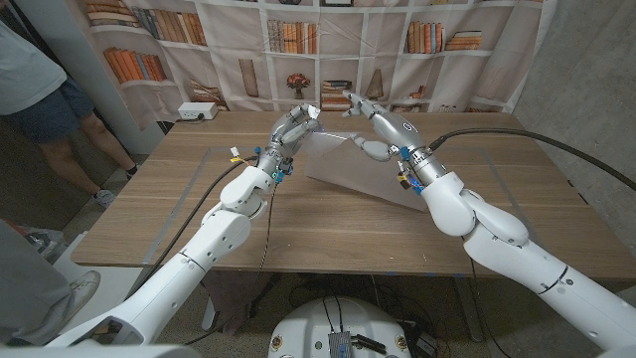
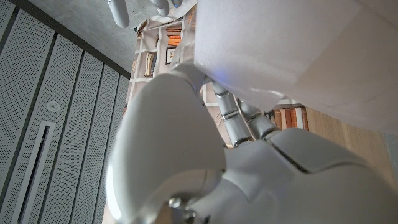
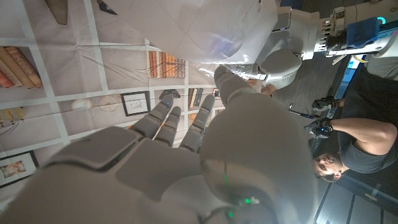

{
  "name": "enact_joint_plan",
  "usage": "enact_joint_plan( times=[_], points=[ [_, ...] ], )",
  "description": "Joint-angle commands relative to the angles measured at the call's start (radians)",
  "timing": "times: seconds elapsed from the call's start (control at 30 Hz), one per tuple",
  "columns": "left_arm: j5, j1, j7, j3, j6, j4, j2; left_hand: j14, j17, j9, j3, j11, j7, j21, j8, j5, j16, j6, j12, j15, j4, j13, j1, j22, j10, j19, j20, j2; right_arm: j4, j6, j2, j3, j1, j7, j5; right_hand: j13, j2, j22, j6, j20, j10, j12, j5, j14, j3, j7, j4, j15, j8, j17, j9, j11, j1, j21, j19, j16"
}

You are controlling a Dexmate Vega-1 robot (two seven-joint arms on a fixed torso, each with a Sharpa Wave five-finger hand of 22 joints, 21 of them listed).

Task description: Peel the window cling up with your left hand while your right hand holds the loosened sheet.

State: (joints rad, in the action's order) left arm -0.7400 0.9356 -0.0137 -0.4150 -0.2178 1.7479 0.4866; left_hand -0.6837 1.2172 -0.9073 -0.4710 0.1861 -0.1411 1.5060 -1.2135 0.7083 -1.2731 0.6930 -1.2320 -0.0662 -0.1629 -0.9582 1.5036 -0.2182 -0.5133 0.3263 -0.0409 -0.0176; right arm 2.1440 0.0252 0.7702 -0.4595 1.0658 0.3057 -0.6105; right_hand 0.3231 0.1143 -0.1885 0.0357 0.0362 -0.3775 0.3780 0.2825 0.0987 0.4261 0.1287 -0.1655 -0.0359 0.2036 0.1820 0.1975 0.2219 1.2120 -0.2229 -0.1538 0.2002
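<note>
Window cling, a thin translucent whitish sheet (image 1: 363, 164), is being lifted above the middle of the wooden worktop (image 1: 318, 224), its lower edge resting on the wood and its upper part raised between the two hands. The left hand (image 1: 294, 124) is pinching the sheet's upper left corner with curled fingers. The right hand (image 1: 376, 121) is holding the top edge at the right, its thumb pressing against the sheet while the other fingers are reaching out. A person in dark shorts (image 1: 45, 94) is standing beside the worktop's far left corner, in front of a bookshelf-printed backdrop (image 1: 328, 50).
</note>
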Motion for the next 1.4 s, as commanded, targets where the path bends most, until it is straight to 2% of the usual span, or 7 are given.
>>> enact_joint_plan(
  times=[0.03,0.33,0.37,0.6,0.87,0.93,1.4],
  points=[
    [-0.003,0.0,0.004,-0.001,0.001,0.005,0.0,0.001,0.003,0.001,-0.007,0.002,0.001,0.01,-0.006,-0.002,-0.007,-0.004,-0.011,-0.103,0.003,-0.003,0.001,-0.003,0.007,-0.002,-0.041,0.005,-0.006,0.027,-0.007,-0.022,-0.004,0.026,-0.07,0.004,-0.001,-0.004,-0.012,0.046,-0.012,0.012,-0.003,0.009,-0.009,0.003,-0.001,-0.163,0.009,0.0,0.003,-0.003,0.011,-0.006,-0.013,0.002],
    [-0.011,-0.003,0.011,-0.002,0.006,0.007,0.001,0.002,0.003,-0.001,-0.013,0.004,-0.004,0.012,-0.013,-0.004,-0.009,-0.01,-0.017,-0.102,0.003,0.007,-0.001,-0.002,0.008,-0.002,-0.041,0.006,-0.008,0.02,-0.005,-0.026,-0.006,0.025,-0.067,0.006,-0.002,-0.004,-0.014,0.048,-0.016,0.014,-0.005,0.005,-0.013,0.005,0.0,-0.17,0.01,0.0,0.003,-0.003,0.012,-0.006,-0.013,-0.001],
    [0.024,0.015,-0.094,0.002,0.068,0.07,0.016,0.002,0.003,-0.004,-0.014,0.0,-0.004,0.013,-0.016,-0.004,-0.01,-0.012,-0.016,-0.102,0.003,0.009,-0.001,-0.003,0.007,-0.001,-0.039,0.006,-0.006,0.024,-0.004,-0.027,-0.006,0.022,-0.072,0.006,-0.002,-0.004,-0.014,0.048,-0.017,0.014,-0.005,0.005,-0.014,0.005,0.0,-0.171,0.011,0.0,0.003,-0.003,0.013,-0.005,-0.013,-0.002],
    [-0.007,0.003,0.004,-0.002,0.004,0.021,0.001,-0.008,0.002,0.002,-0.018,0.002,0.001,0.011,-0.02,-0.002,-0.014,-0.005,-0.022,-0.104,0.002,0.015,-0.002,0.002,0.003,0.005,-0.037,0.01,0.001,0.033,0.002,-0.03,-0.005,0.011,-0.08,0.009,-0.005,-0.004,-0.018,0.047,-0.022,0.016,-0.009,0.004,-0.024,0.002,0.005,-0.168,0.013,0.001,0.003,-0.002,0.005,-0.006,-0.014,-0.003],
    [0.018,0.015,-0.051,-0.002,0.038,0.058,0.016,-0.007,0.002,0.0,-0.022,0.002,-0.002,0.013,-0.028,-0.003,-0.011,-0.009,-0.032,-0.103,0.003,0.014,-0.005,0.004,0.01,0.005,-0.037,0.01,0.005,0.04,0.003,-0.039,-0.001,0.019,-0.108,0.011,-0.005,-0.003,-0.024,0.05,-0.025,0.018,-0.011,0.006,-0.031,0.004,0.008,-0.169,0.016,0.001,0.003,-0.003,0.003,-0.005,-0.015,-0.003],
    [-0.005,0.008,-0.003,-0.001,0.026,0.04,0.019,-0.007,0.002,0.005,-0.023,0.002,-0.001,0.013,-0.026,-0.003,-0.011,-0.009,-0.031,-0.103,0.003,0.02,-0.005,0.004,0.008,0.005,-0.036,0.011,0.01,0.043,0.006,-0.038,0.0,0.009,-0.106,0.011,-0.006,-0.003,-0.025,0.051,-0.026,0.018,-0.011,0.006,-0.031,0.004,0.008,-0.17,0.016,0.001,0.003,-0.003,0.003,-0.006,-0.016,-0.003],
    [0.002,0.032,-0.014,0.007,0.009,0.053,0.026,-0.009,0.002,0.015,-0.029,0.004,0.002,0.014,-0.032,-0.004,-0.011,-0.011,-0.041,-0.103,0.003,0.029,-0.01,0.004,0.01,0.005,-0.04,0.011,0.02,0.077,0.011,-0.063,-0.007,-0.013,-0.178,0.014,-0.002,-0.003,-0.024,0.054,-0.027,0.018,-0.012,0.003,-0.032,0.01,-0.001,-0.176,0.016,0.0,0.003,-0.002,0.02,-0.003,-0.011,-0.007]
  ],
)
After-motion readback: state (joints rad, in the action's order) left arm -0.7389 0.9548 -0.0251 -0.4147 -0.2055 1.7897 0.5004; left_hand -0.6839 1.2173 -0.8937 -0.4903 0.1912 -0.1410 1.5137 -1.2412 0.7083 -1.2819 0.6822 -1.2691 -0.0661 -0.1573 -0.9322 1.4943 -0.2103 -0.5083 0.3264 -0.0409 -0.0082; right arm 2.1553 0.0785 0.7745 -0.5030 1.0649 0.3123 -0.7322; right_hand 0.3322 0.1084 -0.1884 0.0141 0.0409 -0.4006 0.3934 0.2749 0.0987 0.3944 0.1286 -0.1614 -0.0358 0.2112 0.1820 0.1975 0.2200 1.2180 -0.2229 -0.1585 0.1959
